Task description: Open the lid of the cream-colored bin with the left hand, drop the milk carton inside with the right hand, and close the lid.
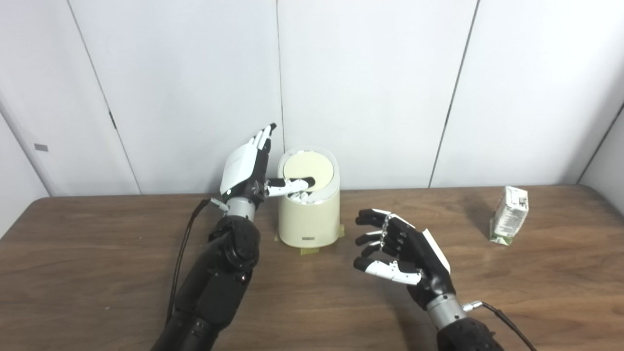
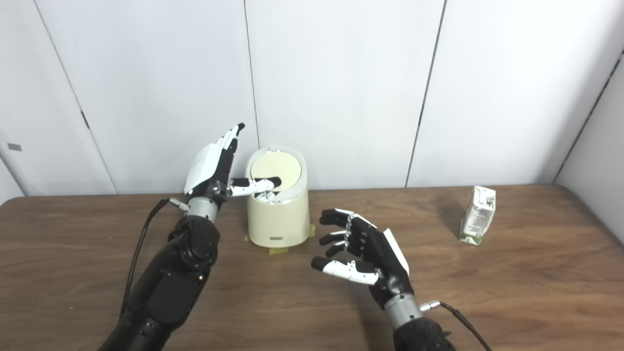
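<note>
The cream-colored bin (image 1: 308, 222) stands at the back middle of the wooden table, taped down at its base. Its round lid (image 1: 308, 169) is shut, and the shiny rim around it reflects my white thumb. My left hand (image 1: 246, 168) is raised beside the bin's left side, fingers straight up and apart, with the thumb reaching across onto the lid. My right hand (image 1: 402, 251) is partly closed and empty above the table, right of the bin. The milk carton (image 1: 509, 215) stands upright at the far right, well away from both hands.
White wall panels stand close behind the table's back edge. A black cable (image 1: 183, 248) runs along my left forearm. The table's right edge lies just beyond the carton.
</note>
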Tool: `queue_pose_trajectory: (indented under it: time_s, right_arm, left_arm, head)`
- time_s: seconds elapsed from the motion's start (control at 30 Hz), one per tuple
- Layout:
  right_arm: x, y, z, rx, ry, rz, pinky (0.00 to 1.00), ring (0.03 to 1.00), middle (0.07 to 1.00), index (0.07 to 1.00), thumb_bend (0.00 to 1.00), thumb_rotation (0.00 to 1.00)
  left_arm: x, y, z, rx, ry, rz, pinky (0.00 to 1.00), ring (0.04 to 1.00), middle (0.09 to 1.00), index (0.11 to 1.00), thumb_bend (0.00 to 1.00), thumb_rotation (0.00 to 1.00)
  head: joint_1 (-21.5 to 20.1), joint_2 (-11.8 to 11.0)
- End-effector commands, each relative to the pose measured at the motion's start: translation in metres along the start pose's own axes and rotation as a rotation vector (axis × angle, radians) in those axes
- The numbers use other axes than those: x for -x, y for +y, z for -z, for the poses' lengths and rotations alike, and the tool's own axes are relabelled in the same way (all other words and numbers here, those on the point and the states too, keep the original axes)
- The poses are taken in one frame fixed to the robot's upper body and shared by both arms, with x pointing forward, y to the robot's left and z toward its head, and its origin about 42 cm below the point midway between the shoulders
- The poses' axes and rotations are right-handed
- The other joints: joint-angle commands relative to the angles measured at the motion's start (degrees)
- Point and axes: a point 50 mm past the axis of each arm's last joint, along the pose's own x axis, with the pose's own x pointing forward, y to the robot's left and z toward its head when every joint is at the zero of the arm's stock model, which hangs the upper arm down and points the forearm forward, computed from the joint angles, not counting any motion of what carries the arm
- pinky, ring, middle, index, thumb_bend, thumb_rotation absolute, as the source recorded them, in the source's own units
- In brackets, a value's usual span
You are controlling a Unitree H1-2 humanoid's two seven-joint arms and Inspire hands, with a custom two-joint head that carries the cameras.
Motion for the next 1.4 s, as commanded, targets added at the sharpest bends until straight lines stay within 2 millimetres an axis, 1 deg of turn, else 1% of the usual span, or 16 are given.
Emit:
queue_pose_trajectory:
  time_s: [0.0,0.07,0.17,0.27,0.43,0.5,0.63,0.77,0.97,1.0,1.07,1.17,1.2,1.23,1.3,1.37]
  right_arm:
    - [-0.010,0.003,-0.022,0.004,-0.098,-0.011,0.46,0.585,0.731,0.715,0.70,0.24]
    - [-0.010,0.004,-0.023,0.005,-0.100,-0.009,0.45,0.580,0.728,0.714,0.69,0.24]
    - [-0.010,0.003,-0.023,0.007,-0.098,-0.009,0.45,0.576,0.727,0.713,0.70,0.25]
    - [-0.010,0.003,-0.024,0.009,-0.096,-0.010,0.45,0.583,0.729,0.715,0.69,0.25]
    - [-0.010,0.003,-0.023,0.017,-0.095,-0.013,0.44,0.564,0.717,0.710,0.68,0.23]
    - [-0.010,0.004,-0.023,0.015,-0.093,-0.015,0.44,0.563,0.716,0.711,0.68,0.24]
    - [-0.010,0.004,-0.024,0.018,-0.088,-0.015,0.44,0.574,0.722,0.713,0.69,0.26]
    - [-0.011,0.005,-0.024,0.018,-0.091,-0.014,0.44,0.571,0.723,0.712,0.70,0.26]
    - [-0.011,0.003,-0.023,0.023,-0.095,-0.014,0.45,0.586,0.729,0.710,0.67,0.26]
    - [-0.011,0.002,-0.023,0.024,-0.095,-0.013,0.45,0.588,0.730,0.709,0.67,0.26]
    - [-0.011,0.002,-0.023,0.022,-0.092,-0.014,0.45,0.593,0.730,0.710,0.67,0.27]
    - [-0.011,0.002,-0.022,0.024,-0.092,-0.013,0.44,0.582,0.724,0.712,0.67,0.27]
    - [-0.011,0.002,-0.022,0.025,-0.089,-0.013,0.44,0.581,0.724,0.712,0.67,0.27]
    - [-0.011,0.002,-0.022,0.024,-0.087,-0.013,0.44,0.580,0.723,0.714,0.66,0.26]
    - [-0.011,0.002,-0.021,0.028,-0.087,-0.017,0.45,0.583,0.724,0.716,0.66,0.26]
    - [-0.011,0.002,-0.021,0.034,-0.087,-0.019,0.44,0.580,0.718,0.714,0.67,0.27]
  left_arm:
    - [-0.022,0.024,-0.030,-0.075,-0.092,-0.089,0.94,1.000,1.000,1.000,0.91,0.29]
    - [-0.022,0.024,-0.029,-0.247,-0.112,-0.125,0.89,0.990,1.000,1.000,0.91,0.28]
    - [-0.023,0.024,-0.028,-0.377,-0.127,-0.163,0.85,0.984,0.994,1.000,0.92,0.21]
    - [-0.023,0.024,-0.026,-0.435,-0.133,-0.172,0.88,0.995,0.999,1.000,0.92,0.18]
    - [-0.023,0.026,-0.022,-0.513,-0.152,-0.150,0.93,1.000,1.000,1.000,0.99,0.18]
    - [-0.023,0.027,-0.020,-0.550,-0.168,-0.131,0.94,0.996,1.000,1.000,0.99,0.18]
    - [-0.021,0.027,-0.016,-0.598,-0.180,-0.086,0.93,0.979,0.991,1.000,0.96,0.17]
    - [-0.019,0.024,-0.010,-0.647,-0.155,-0.032,0.89,0.967,0.977,1.000,0.99,0.18]
    - [-0.012,0.015,0.002,-0.691,-0.123,0.025,0.85,0.942,0.955,1.000,1.00,0.19]
    - [-0.011,0.014,0.003,-0.673,-0.120,0.022,0.85,0.938,0.951,1.000,1.00,0.20]
    - [-0.010,0.015,0.000,-0.554,-0.096,0.004,0.85,0.938,0.947,1.000,0.97,0.24]
    - [-0.011,0.021,-0.007,-0.282,-0.064,-0.025,0.87,0.925,0.947,0.989,0.88,0.36]
    - [-0.011,0.025,-0.010,-0.144,-0.055,-0.032,0.87,0.923,0.949,0.989,0.87,0.38]
    - [-0.011,0.030,-0.012,-0.014,-0.052,-0.042,0.83,0.929,0.966,0.988,0.82,0.44]
    - [-0.010,0.039,-0.013,0.206,-0.062,-0.069,0.78,0.926,0.974,0.986,0.79,0.47]
    - [-0.006,0.048,-0.011,0.327,-0.092,-0.100,0.78,0.926,0.970,0.985,0.78,0.48]
  head:
    - [-0.07,0.04]
    - [-0.11,0.10]
    - [0.04,0.18]
    - [0.19,0.20]
    - [0.32,0.23]
    - [0.34,0.34]
    - [0.31,0.43]
    - [0.24,0.44]
    - [0.27,0.49]
    - [0.30,0.49]
    - [0.36,0.49]
    - [0.38,0.45]
    - [0.46,0.44]
    - [0.53,0.38]
    - [0.61,0.32]
    - [0.67,0.21]
